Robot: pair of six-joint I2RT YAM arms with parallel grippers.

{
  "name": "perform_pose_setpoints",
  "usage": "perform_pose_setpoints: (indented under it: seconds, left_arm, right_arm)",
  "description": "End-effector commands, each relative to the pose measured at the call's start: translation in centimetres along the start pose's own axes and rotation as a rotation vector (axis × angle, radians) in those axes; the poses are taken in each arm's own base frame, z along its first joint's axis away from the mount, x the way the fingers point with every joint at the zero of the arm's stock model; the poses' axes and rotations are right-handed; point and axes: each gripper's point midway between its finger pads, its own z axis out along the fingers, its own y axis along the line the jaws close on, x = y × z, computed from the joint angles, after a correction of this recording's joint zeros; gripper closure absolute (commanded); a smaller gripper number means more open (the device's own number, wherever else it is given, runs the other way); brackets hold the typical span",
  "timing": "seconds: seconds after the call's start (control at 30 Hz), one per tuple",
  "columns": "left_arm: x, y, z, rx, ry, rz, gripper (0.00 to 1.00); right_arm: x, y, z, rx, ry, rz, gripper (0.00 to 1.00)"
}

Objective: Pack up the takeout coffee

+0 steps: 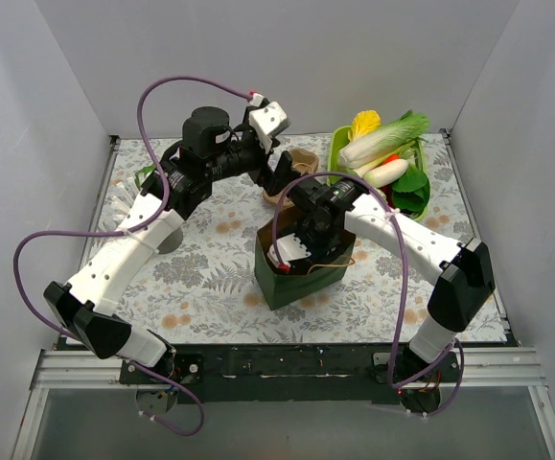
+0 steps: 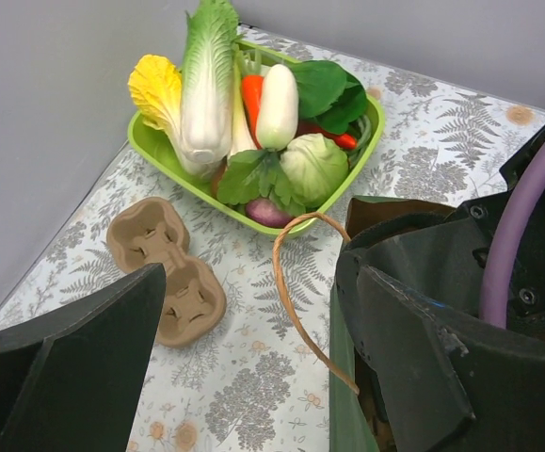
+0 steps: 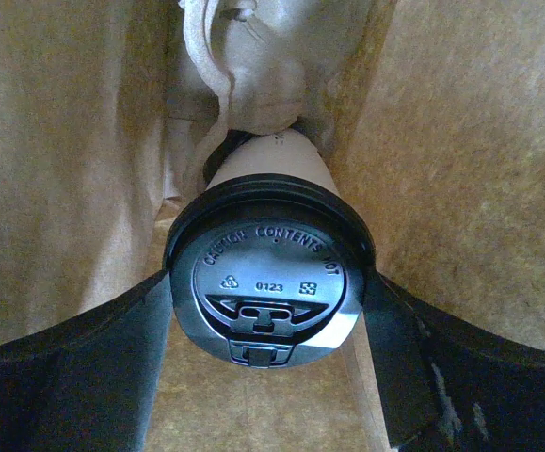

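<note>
The takeout coffee, a white paper cup with a round black lid, hangs inside the green paper bag, whose brown inner walls surround it in the right wrist view. My right gripper is shut on it, one finger on each side just under the lid, and it reaches down into the bag. My left gripper is open and empty at the bag's far edge. Its right finger is over the bag's rim, and its left finger is above the table.
A crumpled white paper lies deeper in the bag. The bag's brown handle loops outward. The brown cardboard two-cup carrier lies behind the bag. A green tray of vegetables stands at the back right. White utensils show at the left.
</note>
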Motion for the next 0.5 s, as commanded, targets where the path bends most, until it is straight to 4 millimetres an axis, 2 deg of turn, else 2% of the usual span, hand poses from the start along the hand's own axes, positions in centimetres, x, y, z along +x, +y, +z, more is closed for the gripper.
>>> perform_pose_setpoints:
  seconds: [0.0, 0.13, 0.33, 0.4, 0.47]
  left_arm:
    - [-2.1, -1.7, -2.1, 0.047, -0.057, 0.025, 0.16]
    - [-2.0, -1.6, -1.9, 0.050, -0.057, 0.025, 0.16]
    - [-2.6, -1.2, -1.8, 0.029, -0.070, 0.018, 0.15]
    - [-2.7, -0.7, -1.9, -0.001, -0.068, 0.010, 0.11]
    - [-2.6, -0.6, -1.9, -0.007, -0.062, 0.013, 0.11]
  right_arm:
    - [0.6, 5.7, 0.5, -0.184, 0.019, 0.041, 0.99]
    - [0.8, 5.9, 0.8, -0.197, 0.025, 0.034, 0.99]
    - [0.9, 6.0, 2.7, -0.267, 0.020, 0.038, 0.99]
    - [1.0, 6.1, 3.2, -0.287, 0.020, 0.036, 0.99]
    - [1.3, 6.3, 3.5, -0.299, 0.027, 0.033, 0.99]
